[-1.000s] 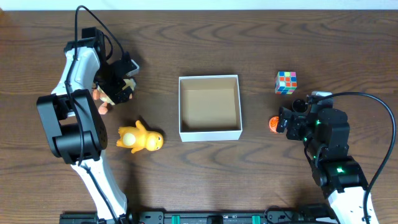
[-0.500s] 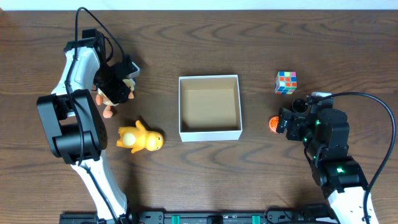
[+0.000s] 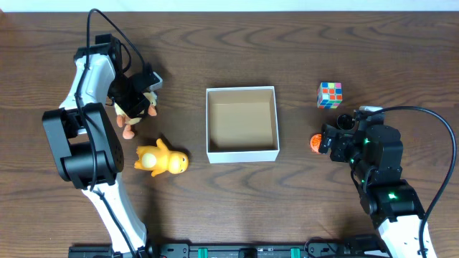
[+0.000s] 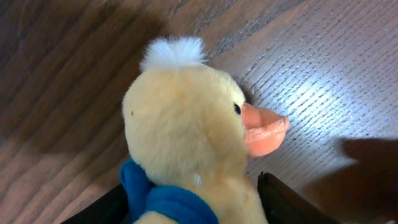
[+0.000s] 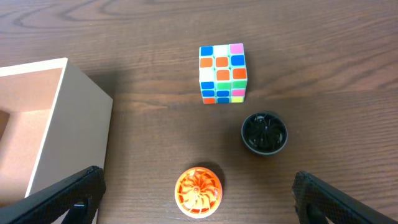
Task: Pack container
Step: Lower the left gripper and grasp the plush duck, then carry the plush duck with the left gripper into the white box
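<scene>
The container (image 3: 242,153), a square white-walled box with a brown inside, stands empty at the table's middle; its corner (image 5: 74,137) shows at the left of the right wrist view. My left gripper (image 3: 136,99) is at the far left, closing on a yellow plush duck (image 4: 186,137) with a blue scarf; one finger lies on each side of its body (image 4: 194,202). The duck's orange feet (image 3: 128,130) stick out below the gripper. My right gripper (image 3: 328,140) is open, its fingers hanging above an orange disc (image 5: 198,191) on the table without touching it.
An orange-yellow toy figure (image 3: 162,159) lies in front of the left gripper. A colour cube (image 3: 330,94) and a black disc (image 5: 264,132) sit beyond the orange disc, right of the container. The left arm's elbow is beside the figure.
My left gripper's fingers are coming together onto the duck, and the duck's feet have shifted slightly toward the front. The right arm has not moved.
</scene>
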You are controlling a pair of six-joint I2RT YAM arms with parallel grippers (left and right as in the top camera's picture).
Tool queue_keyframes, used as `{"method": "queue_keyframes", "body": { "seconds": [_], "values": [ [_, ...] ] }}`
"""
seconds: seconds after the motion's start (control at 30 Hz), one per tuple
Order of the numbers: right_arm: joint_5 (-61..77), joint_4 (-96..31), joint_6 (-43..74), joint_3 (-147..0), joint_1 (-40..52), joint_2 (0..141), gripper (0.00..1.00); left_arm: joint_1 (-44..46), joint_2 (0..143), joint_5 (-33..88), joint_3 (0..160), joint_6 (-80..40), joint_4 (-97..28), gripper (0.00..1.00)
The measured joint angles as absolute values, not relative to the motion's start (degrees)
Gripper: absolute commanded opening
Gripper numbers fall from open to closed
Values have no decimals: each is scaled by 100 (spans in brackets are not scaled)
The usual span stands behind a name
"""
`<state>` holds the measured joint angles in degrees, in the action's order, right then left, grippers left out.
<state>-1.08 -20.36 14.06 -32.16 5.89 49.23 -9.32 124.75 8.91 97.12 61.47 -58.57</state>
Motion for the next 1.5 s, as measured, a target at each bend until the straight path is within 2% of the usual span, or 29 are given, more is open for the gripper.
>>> {"method": "queue_keyframes", "body": {
  "seconds": [0.17,0.33,0.47,0.53,0.6,0.73,1.03,1.33,1.5],
  "values": [
    [-108,-2062,1406,-3297,589,4923,99,-932,12475,893,9703,6145,-5852,49],
    [-108,-2246,1406,-3323,589,4923,99,-932,12475,908,9588,6136,-5859,31],
    [-108,-2311,1406,-3323,589,4923,99,-932,12475,908,9570,6152,-5861,27],
    [-108,-2320,1406,-3323,589,4923,99,-932,12475,908,9570,6163,-5874,20],
    [-108,-2338,1406,-3323,589,4923,99,-932,12475,910,9570,6147,-5894,19],
    [-108,-2410,1406,-3323,589,4923,99,-932,12475,908,9570,6099,-5916,6],
    [-108,-2473,1406,-3323,589,4923,99,-932,12475,908,9603,5544,-5920,6],
    [-108,-2486,1406,-3326,589,4923,99,-858,12468,906,10521,3918,-6014,6],
    [-110,-2486,1406,-3326,589,4923,99,-534,12263,908,11052,2904,-6412,6]
  ]
}}
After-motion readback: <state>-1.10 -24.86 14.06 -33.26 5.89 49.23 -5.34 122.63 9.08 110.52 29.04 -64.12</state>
